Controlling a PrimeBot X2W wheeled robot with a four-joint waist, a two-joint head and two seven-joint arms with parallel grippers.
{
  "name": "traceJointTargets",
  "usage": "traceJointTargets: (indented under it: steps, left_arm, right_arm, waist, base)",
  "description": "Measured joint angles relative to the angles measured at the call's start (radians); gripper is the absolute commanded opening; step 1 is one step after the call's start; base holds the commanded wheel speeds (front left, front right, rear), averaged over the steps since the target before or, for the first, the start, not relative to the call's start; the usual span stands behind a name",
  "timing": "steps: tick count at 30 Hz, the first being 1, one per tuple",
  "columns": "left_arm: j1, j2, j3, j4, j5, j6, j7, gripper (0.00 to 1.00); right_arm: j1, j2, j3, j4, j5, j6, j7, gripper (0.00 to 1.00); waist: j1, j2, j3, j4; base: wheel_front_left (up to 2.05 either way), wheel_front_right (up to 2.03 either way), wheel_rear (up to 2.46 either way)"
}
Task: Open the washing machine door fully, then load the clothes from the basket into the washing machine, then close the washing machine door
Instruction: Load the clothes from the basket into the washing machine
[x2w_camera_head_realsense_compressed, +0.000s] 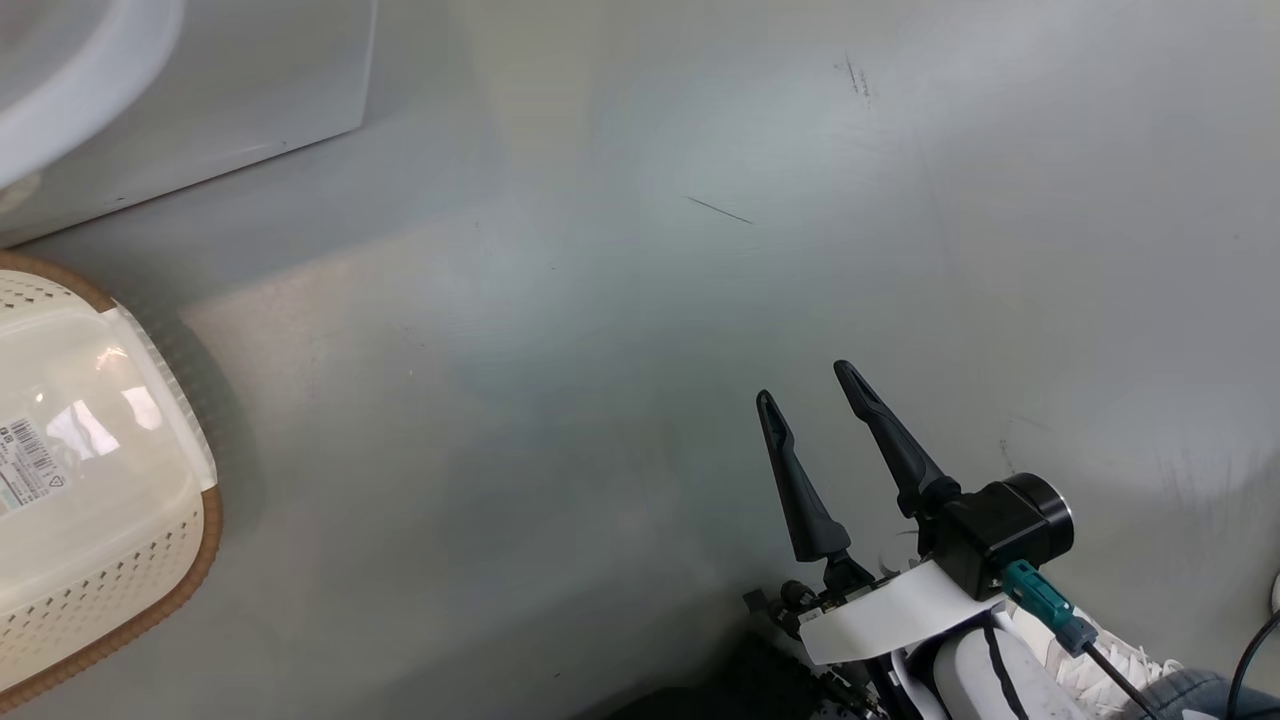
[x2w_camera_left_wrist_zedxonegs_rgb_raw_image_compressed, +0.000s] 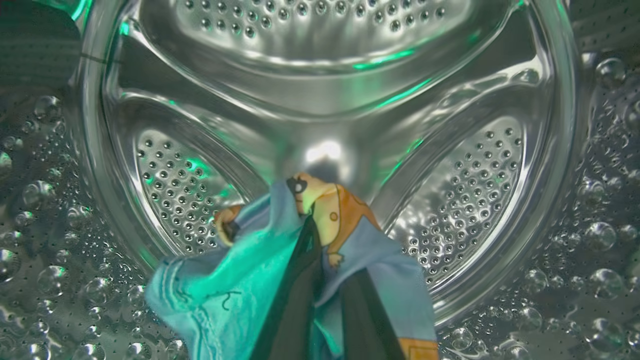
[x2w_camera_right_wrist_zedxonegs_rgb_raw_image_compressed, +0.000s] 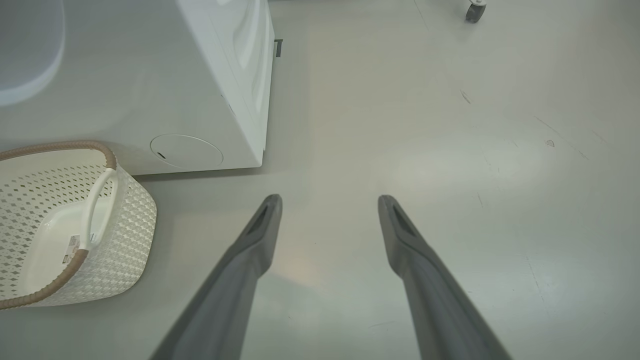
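Two dark tapered fingers (x2w_camera_left_wrist_zedxonegs_rgb_raw_image_compressed: 295, 300) of the left end effector (x2w_camera_left_wrist_zedxonegs_rgb_raw_image_compressed: 320, 250) are clenched on the clothes (x2w_camera_left_wrist_zedxonegs_rgb_raw_image_compressed: 220, 295), a crumpled light blue cartoon-print garment, inside the glossy perforated steel drum (x2w_camera_left_wrist_zedxonegs_rgb_raw_image_compressed: 325, 75). The right end effector (x2w_camera_head_realsense_compressed: 804, 382) hangs released, jaws spread, over smooth grey floor (x2w_camera_head_realsense_compressed: 600, 300), near the perforated cream basket (x2w_camera_right_wrist_zedxonegs_rgb_raw_image_compressed: 125, 225) beside the white washing machine (x2w_camera_right_wrist_zedxonegs_rgb_raw_image_compressed: 150, 90).
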Motion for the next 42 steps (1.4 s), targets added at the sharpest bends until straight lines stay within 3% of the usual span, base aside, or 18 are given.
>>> traceJointTargets:
  steps: [10,11,13,14,19,24,30,37,42]
  left_arm:
    - [-0.001,0.015,-0.065,0.159,0.046,-0.001,0.029,0.00]
    - [-0.001,0.015,-0.067,0.176,0.046,-0.001,0.035,0.15]
    - [-0.001,0.015,-0.069,0.198,0.045,-0.001,0.039,0.67]
    - [-0.001,0.014,-0.072,0.213,0.045,-0.001,0.050,1.00]
    - [0.001,0.001,-0.099,0.295,0.051,0.000,0.110,1.00]
    - [0.008,-0.056,-0.100,0.346,0.044,0.009,0.120,1.00]
    - [0.062,-0.095,-0.093,0.412,0.037,0.026,0.100,1.00]
    - [0.124,-0.196,-0.082,0.454,-0.010,0.026,0.047,1.00]
    - [0.176,-0.233,-0.074,0.481,-0.027,0.026,0.017,1.00]
  right_arm:
    - [0.000,0.000,-0.002,-0.002,0.001,-0.001,0.000,1.00]
    - [0.000,0.000,-0.002,-0.002,0.001,-0.001,0.000,1.00]
    - [0.000,0.000,-0.003,-0.001,0.001,-0.001,0.000,1.00]
    - [0.000,0.000,-0.006,-0.001,0.001,-0.001,0.000,1.00]
    - [0.000,0.001,-0.022,0.000,0.001,-0.003,0.000,1.00]
    - [-0.001,0.000,-0.040,0.011,0.000,-0.008,0.000,1.00]
    - [-0.010,0.000,-0.051,0.029,-0.007,0.002,0.000,1.00]
    - [-0.022,-0.001,-0.069,0.067,-0.025,0.022,0.000,1.00]
    - [-0.022,-0.001,-0.073,0.085,-0.026,0.038,0.000,1.00]
  waist:
    - [0.0000,0.0000,-0.004,-0.001]
    - [0.0000,0.0000,-0.007,-0.001]
    - [0.0000,0.0000,-0.014,0.001]
    - [0.0000,0.0000,-0.017,0.002]
    - [0.0000,0.0000,-0.032,0.013]
    - [0.0000,0.0000,-0.054,0.035]
    - [0.0000,0.0000,-0.101,0.063]
    - [0.0000,0.0000,-0.171,0.101]
    - [0.0000,0.0000,-0.216,0.124]
  base:
    - [0.00,0.00,0.00]
    - [0.00,0.00,0.00]
    - [0.00,0.00,0.00]
    - [0.00,0.00,0.00]
    - [0.00,0.00,0.00]
    - [0.00,0.00,0.00]
    - [0.00,0.00,0.00]
    - [0.00,0.00,0.00]
    - [0.00,0.00,0.00]
